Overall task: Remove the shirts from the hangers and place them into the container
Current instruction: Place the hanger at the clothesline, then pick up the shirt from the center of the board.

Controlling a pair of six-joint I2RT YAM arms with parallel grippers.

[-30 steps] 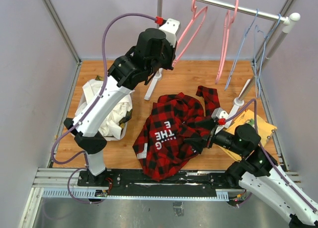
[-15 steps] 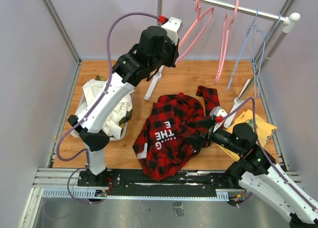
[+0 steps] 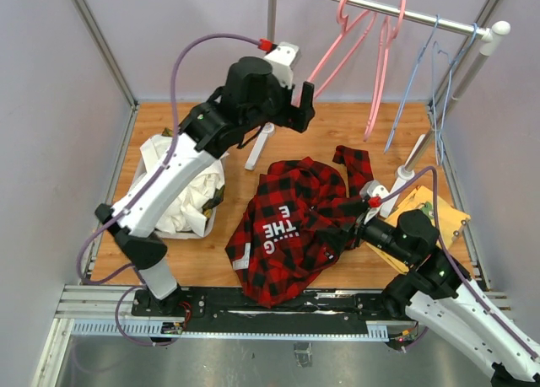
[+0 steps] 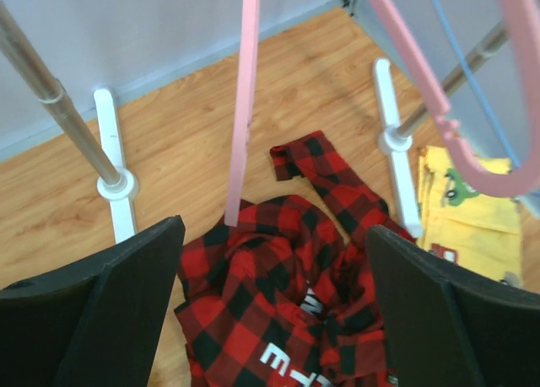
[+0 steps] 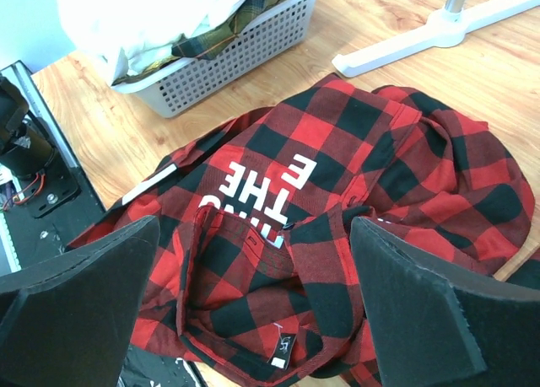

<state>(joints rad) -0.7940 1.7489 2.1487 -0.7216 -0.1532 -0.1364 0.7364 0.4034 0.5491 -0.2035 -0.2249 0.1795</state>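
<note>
A wooden bench (image 3: 207, 260) seen from above, with two robot arms mounted at its near edge. A red-and-black plaid shirt (image 3: 287, 235) lay crumpled in the middle of the bench, towards the near edge. Its long axis ran diagonally from the near left to a sleeve reaching to the far right. White lettering showed on the cloth.

The right pincer (image 3: 354, 231) hung just over the right side of the shirt. Its jaws stood wide apart and held nothing. In the right wrist view, plaid filled the gap between them.

The left pincer (image 3: 304, 109) was raised high near the far edge, beside a bare pink hanger (image 3: 337, 50) on the clothes rail (image 3: 380, 8). Its jaws were also spread wide and empty. The shirt lay well below it.

A second pink hanger (image 3: 384, 67) and two light-blue hangers (image 3: 413, 92) also hung bare.

The white laundry basket (image 3: 181, 233) sat at the left edge, just left of the shirt. It already held white cloth and yellow-green plaid. A yellow cloth (image 3: 439, 214) lay at the right edge.

The right arm appeared much nearer the shirt, and the basket lay across the shirt from it.
</note>
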